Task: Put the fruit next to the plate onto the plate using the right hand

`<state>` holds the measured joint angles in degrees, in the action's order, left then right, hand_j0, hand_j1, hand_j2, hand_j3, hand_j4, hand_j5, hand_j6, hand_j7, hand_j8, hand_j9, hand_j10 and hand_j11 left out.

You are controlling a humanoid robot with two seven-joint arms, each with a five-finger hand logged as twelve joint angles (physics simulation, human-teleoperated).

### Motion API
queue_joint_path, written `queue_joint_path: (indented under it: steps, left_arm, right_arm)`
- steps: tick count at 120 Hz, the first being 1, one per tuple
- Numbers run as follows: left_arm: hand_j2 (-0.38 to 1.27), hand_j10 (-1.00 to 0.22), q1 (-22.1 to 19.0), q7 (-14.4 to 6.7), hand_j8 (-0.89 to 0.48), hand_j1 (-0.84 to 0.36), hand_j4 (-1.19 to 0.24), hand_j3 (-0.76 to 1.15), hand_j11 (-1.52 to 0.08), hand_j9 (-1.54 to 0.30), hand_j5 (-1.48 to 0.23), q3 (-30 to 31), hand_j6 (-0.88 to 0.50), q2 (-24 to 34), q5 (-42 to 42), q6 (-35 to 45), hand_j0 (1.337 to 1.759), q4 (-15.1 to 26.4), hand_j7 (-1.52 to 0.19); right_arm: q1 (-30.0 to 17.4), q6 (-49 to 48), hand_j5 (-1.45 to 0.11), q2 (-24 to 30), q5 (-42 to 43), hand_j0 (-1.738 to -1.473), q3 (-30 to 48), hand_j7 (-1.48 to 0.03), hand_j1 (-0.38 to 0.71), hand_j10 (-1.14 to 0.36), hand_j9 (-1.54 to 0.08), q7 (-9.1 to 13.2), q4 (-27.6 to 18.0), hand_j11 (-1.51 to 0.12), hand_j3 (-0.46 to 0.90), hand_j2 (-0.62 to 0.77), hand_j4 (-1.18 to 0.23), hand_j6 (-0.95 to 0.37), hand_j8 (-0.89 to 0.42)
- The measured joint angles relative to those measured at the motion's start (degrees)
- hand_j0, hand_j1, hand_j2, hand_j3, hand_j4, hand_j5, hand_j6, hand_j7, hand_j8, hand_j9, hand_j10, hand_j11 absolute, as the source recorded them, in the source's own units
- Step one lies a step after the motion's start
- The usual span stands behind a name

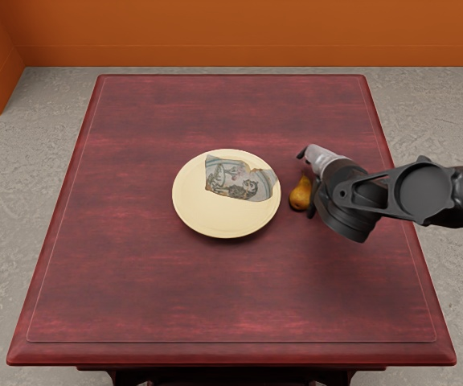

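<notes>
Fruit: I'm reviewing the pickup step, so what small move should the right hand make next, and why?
Probably ease the right hand onto the fruit to secure a grasp before any lift. The fruit lies on the table just right of the plate, not on it, and the hand sits right beside it; the wrist hides whether it holds it yet.

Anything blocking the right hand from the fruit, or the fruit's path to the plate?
Nothing visible. The fruit lies just right of the plate, with only a narrow strip of bare table between them. The right hand is close beside the fruit on its right; whether they touch cannot be told.
</notes>
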<state>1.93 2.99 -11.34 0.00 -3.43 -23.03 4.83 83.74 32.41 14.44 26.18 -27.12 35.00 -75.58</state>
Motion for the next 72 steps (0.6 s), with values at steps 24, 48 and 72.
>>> queue_joint_path:
  steps: [24,48,72]
  left_arm:
    - [0.00,-0.01,-0.04,0.00,-0.01,0.33,-0.01,0.00,-0.02,-0.02,-0.02,0.00,-0.01,0.00,0.00,0.00,1.658,0.00,-0.02]
    - [0.00,-0.01,0.00,0.00,-0.01,0.33,-0.01,0.00,-0.02,-0.02,-0.02,0.00,-0.01,0.00,0.00,0.00,1.658,0.00,-0.02]
    - [0.00,-0.01,0.00,0.00,-0.01,0.33,-0.01,0.00,-0.02,-0.02,-0.02,0.00,-0.01,0.00,0.00,0.00,1.658,0.00,-0.02]
  right_arm:
    - [-0.03,0.00,-0.30,-0.08,0.00,-1.658,-0.34,-0.30,-0.08,-0.23,-0.30,0.00,0.37,-0.30,0.00,-0.04,-0.23,-0.23,-0.23]
    - [-0.03,0.02,-0.32,-0.11,0.05,-1.658,-0.39,-0.32,-0.05,-0.25,-0.32,0.00,0.42,-0.32,0.00,-0.05,-0.25,-0.25,-0.25]
    - [0.09,0.02,-0.38,-1.35,0.14,-1.658,-0.36,-0.38,-0.01,-0.29,-0.38,0.00,0.99,-0.38,0.00,-0.03,-0.29,-0.29,-0.29]
